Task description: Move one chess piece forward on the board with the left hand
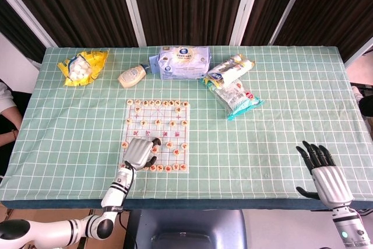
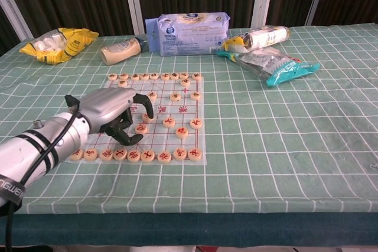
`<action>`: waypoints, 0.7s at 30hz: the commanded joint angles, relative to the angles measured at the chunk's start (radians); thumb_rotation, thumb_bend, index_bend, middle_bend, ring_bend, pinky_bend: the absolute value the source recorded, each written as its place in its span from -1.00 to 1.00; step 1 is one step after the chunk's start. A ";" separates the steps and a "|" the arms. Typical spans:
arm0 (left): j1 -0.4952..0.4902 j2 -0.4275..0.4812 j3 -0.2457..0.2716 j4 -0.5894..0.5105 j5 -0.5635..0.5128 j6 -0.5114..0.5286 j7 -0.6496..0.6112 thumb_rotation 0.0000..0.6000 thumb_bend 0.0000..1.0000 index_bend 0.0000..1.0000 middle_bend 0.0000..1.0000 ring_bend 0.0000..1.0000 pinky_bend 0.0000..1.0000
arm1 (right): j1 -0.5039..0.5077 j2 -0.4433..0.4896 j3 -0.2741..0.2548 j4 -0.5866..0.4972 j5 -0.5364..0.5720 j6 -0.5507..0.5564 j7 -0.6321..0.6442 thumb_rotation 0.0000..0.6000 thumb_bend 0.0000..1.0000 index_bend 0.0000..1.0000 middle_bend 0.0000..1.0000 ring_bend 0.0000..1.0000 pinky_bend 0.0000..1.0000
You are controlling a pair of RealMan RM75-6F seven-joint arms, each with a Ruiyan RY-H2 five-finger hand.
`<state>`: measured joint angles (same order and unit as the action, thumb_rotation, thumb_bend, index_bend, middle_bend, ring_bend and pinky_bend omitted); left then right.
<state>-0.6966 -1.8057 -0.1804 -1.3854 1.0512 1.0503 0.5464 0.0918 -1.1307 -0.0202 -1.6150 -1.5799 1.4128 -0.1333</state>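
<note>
A Chinese chess board (image 1: 158,130) (image 2: 159,140) lies left of the table's centre, with round wooden pieces in rows along its far and near edges and a few in between. My left hand (image 1: 139,153) (image 2: 107,113) hovers low over the board's near-left part, palm down. Its fingers arch over a piece (image 2: 142,128) that lies flat on the board between thumb and fingers, and nothing is pinched. My right hand (image 1: 324,174) hovers above the table's near-right edge with fingers spread and empty; only the head view shows it.
Along the far side sit a yellow snack bag (image 1: 82,67) (image 2: 58,42), a small bottle (image 1: 133,75) (image 2: 120,51), a blue-white tissue pack (image 1: 183,62) (image 2: 188,25) and two wrapped packets (image 1: 229,70) (image 1: 239,98). The green checked cloth (image 1: 280,115) covers the table.
</note>
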 commanded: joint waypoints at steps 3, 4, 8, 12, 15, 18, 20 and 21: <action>0.034 0.070 0.032 -0.111 0.102 0.079 -0.033 1.00 -0.32 -0.22 1.00 1.00 1.00 | 0.001 -0.002 -0.002 0.001 0.000 -0.005 -0.006 1.00 -0.68 -1.00 -1.00 -1.00 -1.00; 0.041 0.087 0.038 -0.132 0.120 0.092 -0.038 1.00 -0.32 -0.22 1.00 1.00 1.00 | 0.002 -0.002 -0.003 0.000 -0.001 -0.006 -0.007 1.00 -0.68 -1.00 -1.00 -1.00 -1.00; 0.084 0.186 0.076 -0.237 0.201 0.147 -0.080 1.00 -0.32 -0.24 1.00 1.00 1.00 | 0.001 -0.004 -0.008 -0.002 -0.009 -0.006 -0.013 1.00 -0.68 -1.00 -1.00 -1.00 -1.00; 0.150 0.326 0.137 -0.330 0.284 0.198 -0.179 1.00 -0.34 -0.34 0.92 0.99 1.00 | -0.002 -0.004 -0.010 -0.003 -0.014 0.001 -0.021 1.00 -0.68 -1.00 -1.00 -1.00 -1.00; 0.230 0.446 0.216 -0.350 0.399 0.284 -0.317 1.00 -0.31 -0.48 0.53 0.65 0.92 | -0.005 -0.004 -0.011 -0.004 -0.015 0.005 -0.028 1.00 -0.68 -1.00 -1.00 -1.00 -1.00; 0.330 0.530 0.310 -0.272 0.543 0.426 -0.491 1.00 -0.29 -0.66 -0.05 -0.05 0.36 | -0.010 -0.005 -0.008 -0.007 -0.012 0.016 -0.042 1.00 -0.68 -1.00 -1.00 -1.00 -1.00; 0.412 0.551 0.348 -0.171 0.590 0.542 -0.563 1.00 -0.28 -0.79 -0.45 -0.49 -0.06 | -0.016 -0.007 -0.006 -0.011 -0.014 0.028 -0.054 1.00 -0.68 -1.00 -1.00 -1.00 -1.00; 0.446 0.549 0.351 -0.131 0.585 0.583 -0.587 1.00 -0.28 -0.85 -0.60 -0.65 -0.18 | -0.019 -0.008 -0.006 -0.013 -0.014 0.034 -0.059 1.00 -0.68 -1.00 -1.00 -1.00 -1.00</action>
<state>-0.4050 -1.3286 0.0747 -1.6534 1.5258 1.4403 0.1092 0.0761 -1.1375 -0.0270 -1.6259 -1.5937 1.4423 -0.1877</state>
